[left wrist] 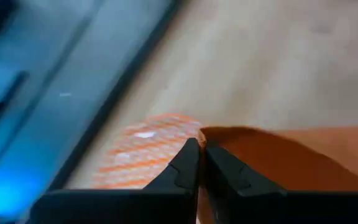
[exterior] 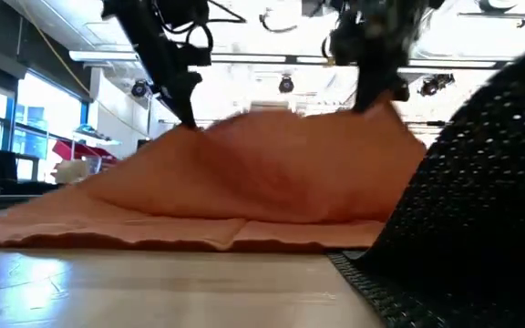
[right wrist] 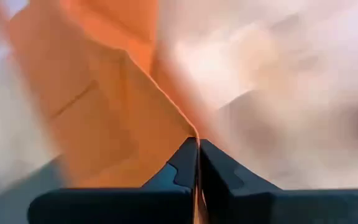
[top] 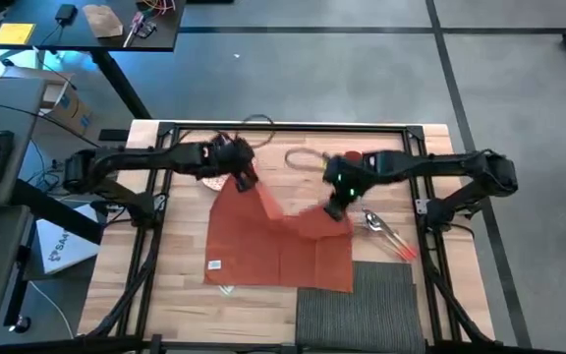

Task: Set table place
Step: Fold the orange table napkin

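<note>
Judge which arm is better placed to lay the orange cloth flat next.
Neither alone. The left gripper and the right gripper are each shut on a far corner of the orange cloth, lifting it off the table, so both should probably lower together.

The orange cloth (top: 278,246) hides most of the plate (top: 226,181), leaving only a sliver at the cloth's far left corner. The placemat (top: 362,305), touching the cloth's near right corner, is cut off by the picture's lower edge. Beside the cloth's right edge, the cutlery (top: 389,234) is too small to tell piece from piece.
</note>
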`<state>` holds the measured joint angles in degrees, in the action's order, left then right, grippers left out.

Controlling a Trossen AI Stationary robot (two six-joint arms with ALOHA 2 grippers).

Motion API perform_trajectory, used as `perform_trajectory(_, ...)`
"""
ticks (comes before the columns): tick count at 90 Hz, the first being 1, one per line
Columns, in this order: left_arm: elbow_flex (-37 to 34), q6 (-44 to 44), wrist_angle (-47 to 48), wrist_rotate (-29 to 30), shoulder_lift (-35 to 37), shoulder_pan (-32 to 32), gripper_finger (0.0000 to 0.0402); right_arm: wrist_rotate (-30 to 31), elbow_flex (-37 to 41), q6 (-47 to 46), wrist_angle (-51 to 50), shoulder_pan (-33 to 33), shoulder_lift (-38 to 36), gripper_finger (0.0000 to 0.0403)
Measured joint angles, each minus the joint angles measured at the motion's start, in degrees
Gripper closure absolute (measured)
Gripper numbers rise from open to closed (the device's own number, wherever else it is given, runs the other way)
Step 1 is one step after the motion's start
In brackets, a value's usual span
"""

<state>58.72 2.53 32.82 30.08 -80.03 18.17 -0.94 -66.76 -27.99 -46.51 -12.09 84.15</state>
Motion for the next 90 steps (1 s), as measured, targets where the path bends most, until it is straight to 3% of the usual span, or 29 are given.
perform_trajectory(14,0.00,0.23,-3.75,4.37,-1.53,7.05,0.0401,10.18,0.07,3.11,4.54,-8.42,0.26,0.0403)
perform_trajectory(32,0.00,5.00,-4.45,4.37,-1.86,13.33,0.0401,12.97,0.07,9.45,8.70,-14.97,0.30,0.0394)
perform_trajectory(43,0.00,4.94,-3.26,1.48,-1.70,15.02,0.0388,14.67,0.09,10.56,10.34,-16.32,0.34,0.0346)
perform_trajectory(55,0.30,4.95,-1.75,0.47,-1.66,15.83,0.0348,19.18,0.09,11.30,11.17,-16.43,-0.45,0.0270)
perform_trajectory(62,1.54,5.23,1.53,0.46,-1.01,16.00,0.0319,17.91,0.09,11.10,11.17,-15.98,-1.89,0.0234)
perform_trajectory(73,4.97,5.38,9.42,-0.77,1.43,15.27,0.0280,8.03,0.09,13.14,10.89,-13.59,-4.49,0.0203)
perform_trajectory(81,6.36,7.25,13.46,-8.67,4.11,14.32,0.0263,1.58,0.09,13.70,10.52,-10.43,-5.69,0.0200)
perform_trajectory(90,6.43,10.39,16.00,-27.62,6.90,13.09,0.0258,-3.58,0.09,13.70,10.30,-5.15,-5.83,0.0202)
